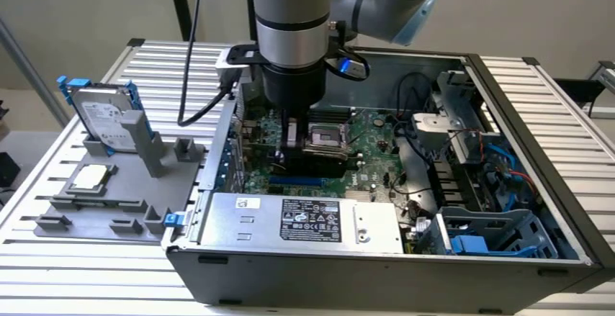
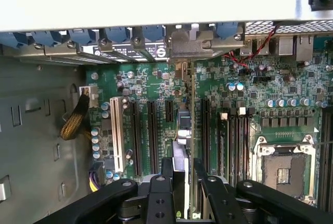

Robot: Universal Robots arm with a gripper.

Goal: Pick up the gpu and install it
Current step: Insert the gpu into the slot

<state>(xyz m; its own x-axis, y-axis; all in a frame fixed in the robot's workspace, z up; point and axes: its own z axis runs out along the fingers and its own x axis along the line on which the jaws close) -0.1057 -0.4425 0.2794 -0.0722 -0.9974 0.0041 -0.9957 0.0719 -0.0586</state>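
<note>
The gpu point(image 2: 192, 114) shows edge-on in the wrist view as a thin green board standing upright over the motherboard's black expansion slots point(image 2: 152, 135). Its silver end bracket point(image 2: 200, 44) lies against the rear wall of the case. My gripper point(image 2: 181, 182) is shut on the card's upper edge, with one black finger point(image 2: 161, 185) on each side. Whether the card's lower edge sits in a slot I cannot tell. In the exterior view the gripper point(image 1: 291, 145) reaches down into the open computer case point(image 1: 384, 258) over the green motherboard point(image 1: 370, 132).
A silver hard drive with blue rails point(image 1: 101, 118) and a small square CPU chip point(image 1: 88, 178) rest in a grey holder at the exterior view's left. The power supply point(image 1: 307, 219), the CPU socket point(image 2: 283, 169), a blue drive cage point(image 1: 480, 238) and cables crowd the case.
</note>
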